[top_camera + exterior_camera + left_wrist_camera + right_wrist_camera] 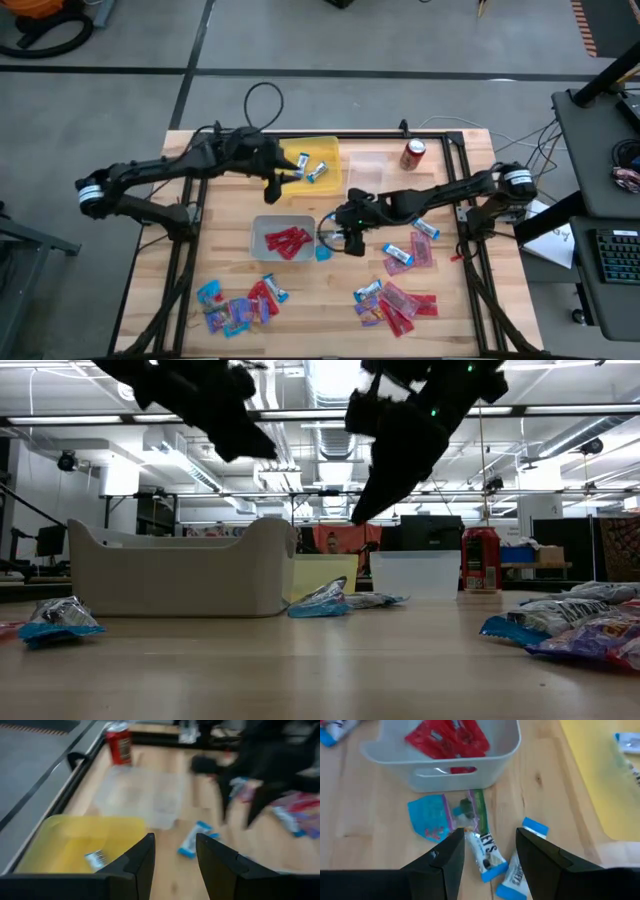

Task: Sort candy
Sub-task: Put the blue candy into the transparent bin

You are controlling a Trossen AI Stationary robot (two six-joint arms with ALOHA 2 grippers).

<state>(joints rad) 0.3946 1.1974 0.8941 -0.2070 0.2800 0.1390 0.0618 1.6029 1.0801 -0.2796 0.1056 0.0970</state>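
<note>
The candy lies in several places. Red packets (288,240) fill the grey bin (258,228), and two blue-and-silver bars (310,167) lie in the yellow bin (328,148). Mixed piles lie near left (240,305) and near right (395,300). My left gripper (174,865) hangs open at the yellow bin's (75,837) near left corner, nothing between its fingers. My right gripper (489,857) is open, raised above two blue-and-silver bars (485,855) and a light-blue packet (430,817) that lie flat on the table beside the grey bin (485,762).
A clear bin (365,172) stands right of the yellow one, and a red soda can (413,153) stands at the far edge. More candy (410,250) lies right of my right gripper. Both arms (400,440) hang well above the tabletop.
</note>
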